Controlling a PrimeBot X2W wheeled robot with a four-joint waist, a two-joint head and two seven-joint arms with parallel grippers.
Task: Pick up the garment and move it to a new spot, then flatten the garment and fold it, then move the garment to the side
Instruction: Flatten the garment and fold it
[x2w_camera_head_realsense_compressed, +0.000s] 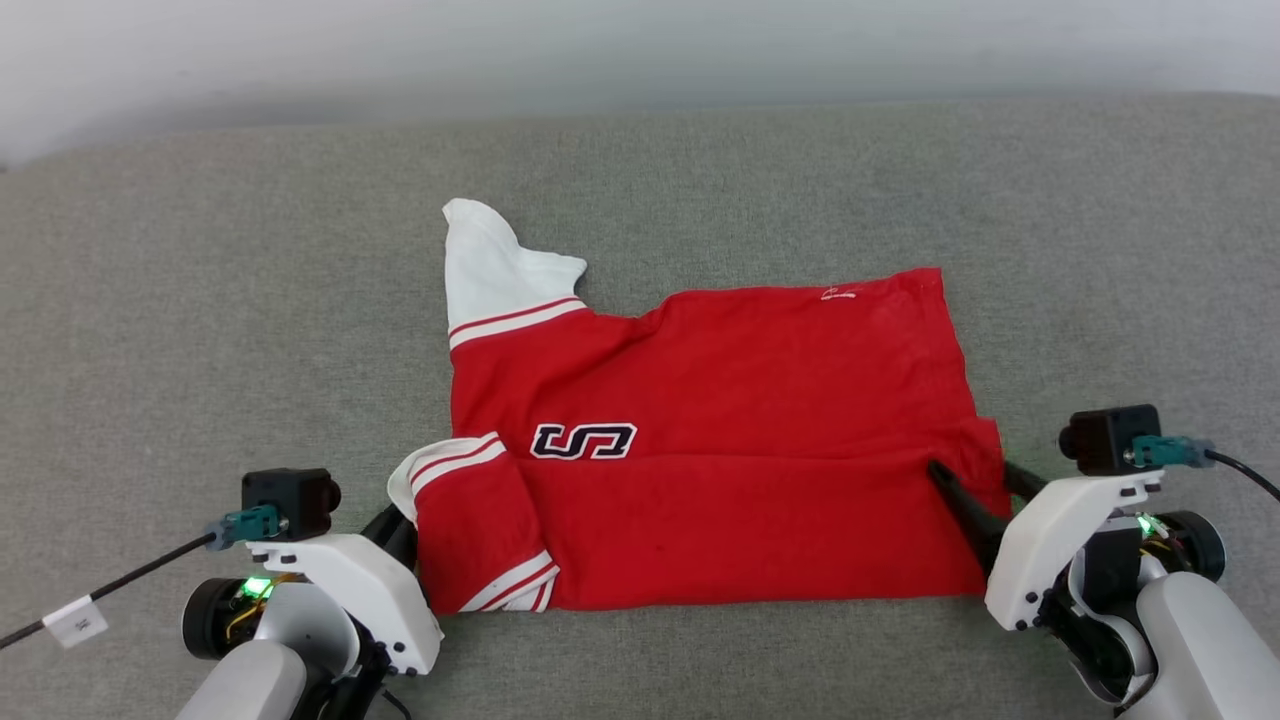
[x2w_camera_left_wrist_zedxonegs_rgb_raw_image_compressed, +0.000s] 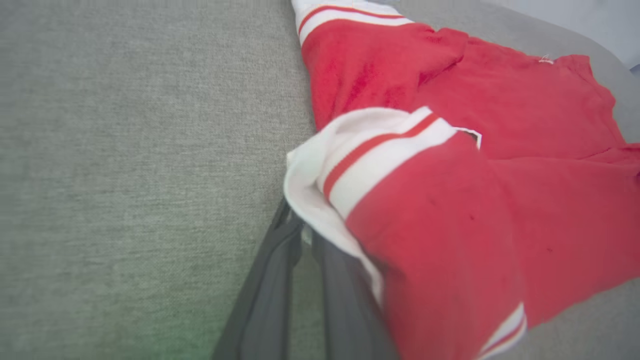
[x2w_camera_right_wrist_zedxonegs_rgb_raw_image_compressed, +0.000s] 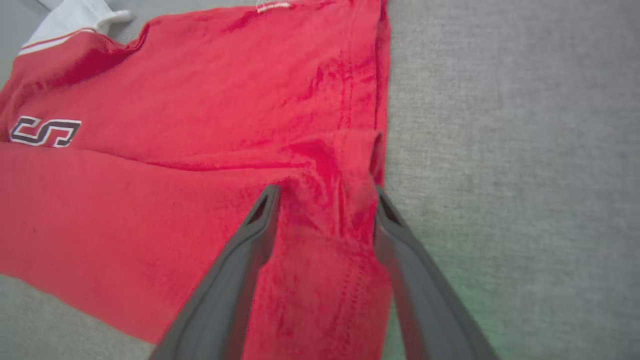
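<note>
The garment (x2w_camera_head_realsense_compressed: 720, 400), a red T-shirt with white sleeves and striped trim, lies flat on the grey surface with its near half folded up to just below the dark chest letters (x2w_camera_head_realsense_compressed: 583, 441). My left gripper (x2w_camera_head_realsense_compressed: 400, 528) sits at the shirt's near-left corner. In the left wrist view its fingers (x2w_camera_left_wrist_zedxonegs_rgb_raw_image_compressed: 272, 285) converge at the tips (x2w_camera_left_wrist_zedxonegs_rgb_raw_image_compressed: 298, 227) under the white sleeve edge of the garment (x2w_camera_left_wrist_zedxonegs_rgb_raw_image_compressed: 500, 200), shut on it. My right gripper (x2w_camera_head_realsense_compressed: 968, 468) is open, its fingers straddling a raised crease of the garment (x2w_camera_right_wrist_zedxonegs_rgb_raw_image_compressed: 200, 100) at the hem, seen close up as the open gripper (x2w_camera_right_wrist_zedxonegs_rgb_raw_image_compressed: 326, 192).
The grey fabric surface (x2w_camera_head_realsense_compressed: 200, 330) spreads wide on all sides of the shirt. A pale wall (x2w_camera_head_realsense_compressed: 640, 50) runs along its far edge. One white sleeve (x2w_camera_head_realsense_compressed: 490, 265) sticks up toward the far left.
</note>
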